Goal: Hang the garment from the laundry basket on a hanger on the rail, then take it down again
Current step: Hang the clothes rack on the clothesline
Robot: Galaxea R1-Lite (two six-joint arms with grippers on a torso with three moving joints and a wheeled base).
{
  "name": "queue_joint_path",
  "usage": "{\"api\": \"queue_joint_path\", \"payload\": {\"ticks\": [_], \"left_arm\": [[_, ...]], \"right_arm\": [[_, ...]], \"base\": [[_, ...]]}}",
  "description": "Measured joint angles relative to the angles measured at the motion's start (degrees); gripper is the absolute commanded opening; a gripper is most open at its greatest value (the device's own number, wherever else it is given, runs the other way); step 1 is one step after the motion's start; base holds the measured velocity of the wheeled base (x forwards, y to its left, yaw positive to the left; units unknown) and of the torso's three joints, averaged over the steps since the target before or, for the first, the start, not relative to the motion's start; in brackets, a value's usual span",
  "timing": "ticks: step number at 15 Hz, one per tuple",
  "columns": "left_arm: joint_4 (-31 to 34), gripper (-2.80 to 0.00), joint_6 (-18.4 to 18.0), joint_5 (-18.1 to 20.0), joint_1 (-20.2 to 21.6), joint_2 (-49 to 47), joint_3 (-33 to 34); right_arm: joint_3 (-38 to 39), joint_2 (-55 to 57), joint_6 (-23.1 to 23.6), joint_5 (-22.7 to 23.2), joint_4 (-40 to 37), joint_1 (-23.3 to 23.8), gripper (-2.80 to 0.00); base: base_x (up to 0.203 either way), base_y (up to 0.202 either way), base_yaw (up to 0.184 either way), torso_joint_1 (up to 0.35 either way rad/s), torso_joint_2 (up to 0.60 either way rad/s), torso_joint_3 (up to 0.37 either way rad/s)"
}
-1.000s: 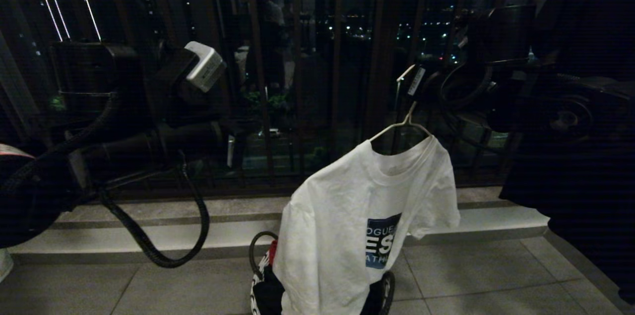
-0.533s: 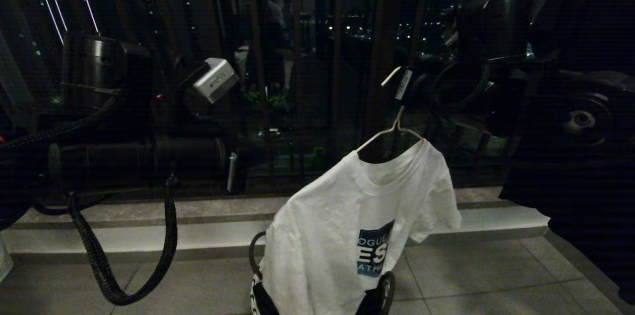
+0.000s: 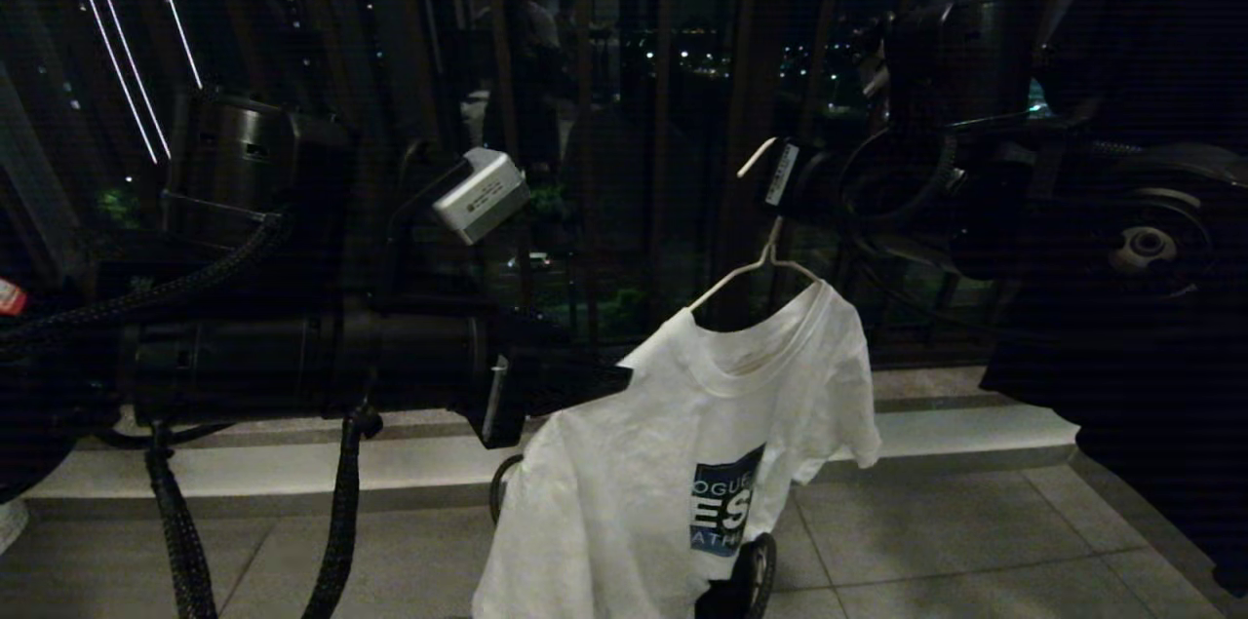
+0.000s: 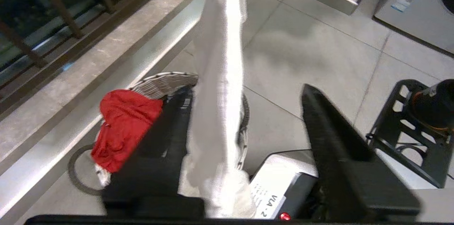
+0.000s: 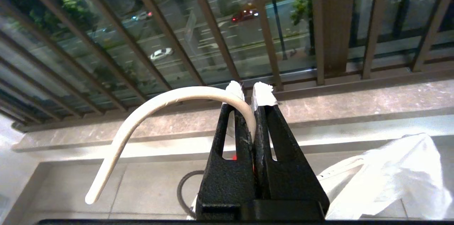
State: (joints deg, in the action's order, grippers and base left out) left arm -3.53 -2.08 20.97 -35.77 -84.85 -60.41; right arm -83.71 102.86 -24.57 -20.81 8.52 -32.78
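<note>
The garment (image 3: pixel 673 444), a white T-shirt with a blue-and-black chest graphic, hangs on the thin white hanger (image 3: pixel 756 266). My right gripper (image 3: pixel 770 173) holds the hanger up in front of the balcony bars. In the right wrist view that gripper (image 5: pixel 248 90) is shut on the hanger's curved hook (image 5: pixel 159 100). My left gripper (image 3: pixel 609 375) is at the shirt's shoulder on my left. Its jaws (image 4: pixel 246 90) stand open, with a fold of the garment (image 4: pixel 220 104) hanging between them, close to one finger (image 4: pixel 166 136). The laundry basket (image 4: pixel 161 83) stands below. The balcony rail runs across the top of the head view.
A small red cloth (image 4: pixel 122 125) lies over the basket's rim. Dark balcony railing bars (image 3: pixel 663 112) and a stone ledge (image 3: pixel 292 463) run behind the work. A grey appliance (image 4: pixel 418 9) stands on the tiled floor. A large dark shape (image 3: pixel 1160 385) fills the right side.
My left arm has swung right to the shirt's shoulder and its jaws have opened. The right gripper has carried the hanger and shirt slightly left.
</note>
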Motion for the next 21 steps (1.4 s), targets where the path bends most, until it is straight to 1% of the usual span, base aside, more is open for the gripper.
{"api": "queue_joint_path", "payload": {"ticks": [2,6,10,12,14,17,21], "left_arm": [[0.9,0.0,-0.23,-0.16,-1.4,-0.92,-0.68],[1.21,0.0,-0.74,-0.33,-2.03,-3.57,-3.5],[1.01,0.0,-4.45,-1.98,-1.66,-6.9,-4.88],[0.82,0.0,-5.3,-2.56,-1.64,-8.48,-5.13],[0.44,0.0,-5.4,-3.41,-1.6,-10.08,-5.19],[0.37,0.0,-5.38,-3.72,-1.5,-11.76,-5.46],[0.36,0.0,-5.05,-3.96,-0.16,-12.74,-5.55]], "right_arm": [[0.03,0.0,0.01,0.0,0.02,-0.62,-2.8],[0.39,-0.09,-0.01,0.01,0.02,-1.29,-2.8],[0.61,-0.67,0.01,0.02,0.02,-1.53,-2.8],[0.69,-0.9,0.01,0.02,0.02,-1.56,-2.8],[0.74,-1.1,0.02,0.02,0.02,-1.54,-2.8],[0.75,-1.22,0.09,0.02,0.02,-1.56,-2.8],[0.82,-1.27,0.19,0.02,0.02,-1.67,-2.8]], "base": [[0.0,0.0,0.0,0.0,0.0,0.0],[0.0,0.0,0.0,0.0,0.0,0.0],[0.0,0.0,0.0,0.0,0.0,0.0],[0.0,0.0,0.0,0.0,0.0,0.0],[0.0,0.0,0.0,0.0,0.0,0.0],[0.0,0.0,0.0,0.0,0.0,0.0],[0.0,0.0,0.0,0.0,0.0,0.0]]}}
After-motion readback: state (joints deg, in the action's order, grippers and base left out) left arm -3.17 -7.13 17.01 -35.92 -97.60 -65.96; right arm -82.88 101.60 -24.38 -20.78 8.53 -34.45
